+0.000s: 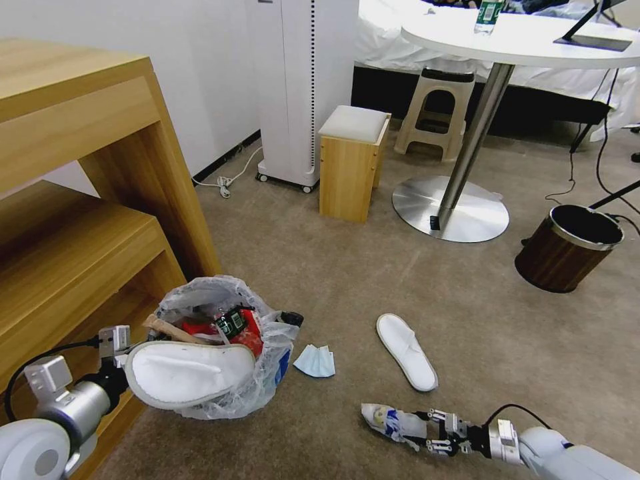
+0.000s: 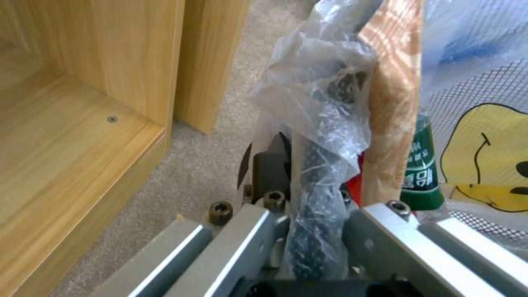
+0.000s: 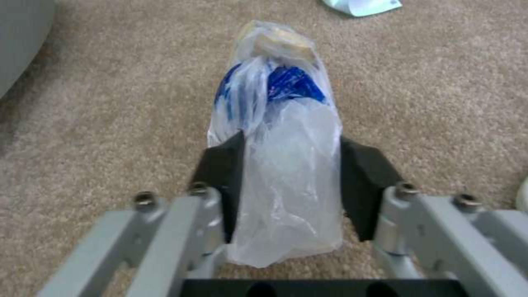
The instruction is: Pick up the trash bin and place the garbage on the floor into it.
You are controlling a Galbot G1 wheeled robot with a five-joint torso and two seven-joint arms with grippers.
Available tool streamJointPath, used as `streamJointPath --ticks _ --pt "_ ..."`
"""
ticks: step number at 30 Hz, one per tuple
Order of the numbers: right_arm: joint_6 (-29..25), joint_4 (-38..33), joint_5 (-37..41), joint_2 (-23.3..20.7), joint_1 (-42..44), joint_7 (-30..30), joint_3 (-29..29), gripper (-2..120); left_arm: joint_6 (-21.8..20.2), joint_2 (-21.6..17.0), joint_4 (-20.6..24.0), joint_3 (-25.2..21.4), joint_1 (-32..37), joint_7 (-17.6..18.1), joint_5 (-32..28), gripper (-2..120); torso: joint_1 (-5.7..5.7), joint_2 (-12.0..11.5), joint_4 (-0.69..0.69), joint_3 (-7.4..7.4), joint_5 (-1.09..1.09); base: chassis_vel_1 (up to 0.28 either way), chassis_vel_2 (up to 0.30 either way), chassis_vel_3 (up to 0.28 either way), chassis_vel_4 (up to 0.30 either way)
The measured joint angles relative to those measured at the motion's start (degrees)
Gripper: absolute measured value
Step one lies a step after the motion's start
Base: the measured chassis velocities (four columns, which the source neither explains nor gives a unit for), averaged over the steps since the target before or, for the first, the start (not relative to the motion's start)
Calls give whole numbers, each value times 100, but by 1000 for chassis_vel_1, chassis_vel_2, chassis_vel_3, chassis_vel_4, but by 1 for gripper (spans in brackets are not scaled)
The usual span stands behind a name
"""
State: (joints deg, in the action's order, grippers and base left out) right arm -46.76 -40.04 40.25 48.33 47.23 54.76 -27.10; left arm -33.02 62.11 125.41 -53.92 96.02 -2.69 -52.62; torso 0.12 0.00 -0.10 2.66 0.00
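Head view puts the trash bin [image 1: 257, 347] in front of you at lower left, beside the wooden shelf unit [image 1: 80, 220], its crinkly clear liner [image 1: 200, 293] bulging over the rim. You can see it already stuffed: a white slipper [image 1: 183, 373] lies across its mouth, with a crumpled brown wrapper, red wrappers [image 1: 247, 337] and a small green-labelled bottle [image 1: 231, 322] packed behind it. Your left gripper [image 1: 117, 343] sits at the near side of the bin, and your left wrist view shows it [image 2: 308, 206] clenched on the bin's rim [image 2: 311, 173], the plastic liner bunched between the pads, with the bottle [image 2: 420, 165] just inside and a yellow cartoon printed on the bin's mesh wall. On the beige carpet [image 1: 413, 280], just beside the bin, lies a light-blue mask [image 1: 315, 361]; farther to the right lies a second white slipper [image 1: 407, 350], well apart from the bin. Nearest to you, your right gripper [image 1: 423, 430] is down at the floor, grasping a clear plastic-wrapped piece of litter with blue print [image 1: 390, 421]; your right wrist view shows the black pads [image 3: 222, 173] pressed against both sides of that wrapped bundle [image 3: 280, 136], which touches the carpet. Farther out you have a wood-brown bin with a metal rim [image 1: 570, 247] at right, a round white table on a steel pedestal [image 1: 467, 180], a small wooden stool [image 1: 352, 163] and a white upright appliance [image 1: 300, 93] against the wall.
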Motion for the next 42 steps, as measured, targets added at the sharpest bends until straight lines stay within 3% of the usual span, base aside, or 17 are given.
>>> streamJointPath --ticks 10,20,42 --pt "0 -53 -34 -54 24 -18 69 0 19 -40 -12 -1 -5 -5 -17 0 0 0 0 0 0 0 0 0 0" --pt "1 -303 47 -159 213 -14 250 0 19 -32 -81 48 5 -12 51 0 0 0 0 0 1 0 0 0 0" --pt "8 -2154 422 -991 259 -774 851 0 -17 -100 -44 293 266 -87 451 0 0 0 0 0 1 0 0 0 0"
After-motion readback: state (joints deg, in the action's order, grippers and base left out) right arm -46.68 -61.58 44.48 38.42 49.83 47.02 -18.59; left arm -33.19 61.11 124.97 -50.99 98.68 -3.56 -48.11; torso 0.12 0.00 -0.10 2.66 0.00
